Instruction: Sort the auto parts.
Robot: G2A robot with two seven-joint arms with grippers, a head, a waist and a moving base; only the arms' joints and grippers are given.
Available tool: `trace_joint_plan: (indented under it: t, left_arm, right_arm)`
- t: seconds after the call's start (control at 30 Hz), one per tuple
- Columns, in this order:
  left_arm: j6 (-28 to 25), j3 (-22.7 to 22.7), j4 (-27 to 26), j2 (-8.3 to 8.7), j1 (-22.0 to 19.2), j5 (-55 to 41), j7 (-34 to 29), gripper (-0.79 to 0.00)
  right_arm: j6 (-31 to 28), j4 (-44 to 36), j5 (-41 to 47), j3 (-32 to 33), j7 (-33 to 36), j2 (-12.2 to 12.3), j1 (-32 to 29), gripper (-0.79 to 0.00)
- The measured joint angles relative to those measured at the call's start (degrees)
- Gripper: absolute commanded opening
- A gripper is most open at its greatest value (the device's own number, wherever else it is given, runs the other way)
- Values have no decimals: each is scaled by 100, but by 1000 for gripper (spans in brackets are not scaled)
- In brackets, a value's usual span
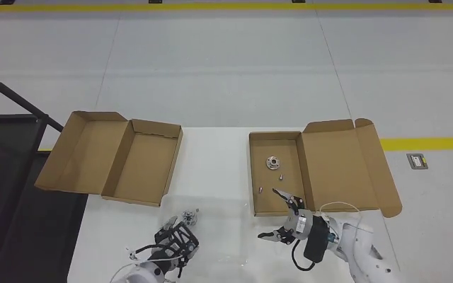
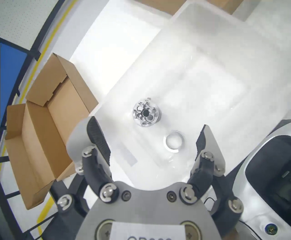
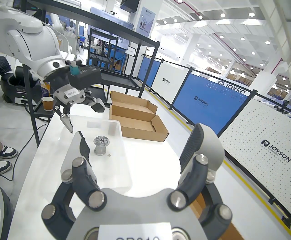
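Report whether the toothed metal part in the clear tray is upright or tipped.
Upright: the toothed metal part stands on its end on the clear tray floor, toothed face up.

Bright overhead lamps [image 3: 251,14]; glare perhaps washes out the tray [image 2: 204,68]; edges bend.

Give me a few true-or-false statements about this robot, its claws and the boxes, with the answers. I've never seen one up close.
1. The left gripper is clamped on a metal part. False: it is open and empty, above the clear tray.
2. A toothed metal hub and a ring lie in the clear tray. True.
3. The left cardboard box holds several parts. False: it looks empty.
4. The right cardboard box holds a round metal part. True.
5. The right gripper is shut. False: it is open and holds nothing.
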Motion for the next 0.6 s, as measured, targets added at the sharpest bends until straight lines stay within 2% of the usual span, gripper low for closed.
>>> trace_joint_plan:
  t: [0.07,0.27,0.53,0.6]
  left_arm:
    - [302,241,350,-57,-348,44,-191,0]
    - [515,620,1268,-186,-1192,-404,-710,0]
    - [716,881,1931,-293,-1682,-677,-745,0]
    - [748,920,1993,-307,-1717,-680,-744,-46]
  right_arm:
    - [0,0,0,0,0,0,0,0]
    - [0,0,0,0,0,0,0,0]
    - [0,0,0,0,0,0,0,0]
    - [0,0,0,0,0,0,0,0]
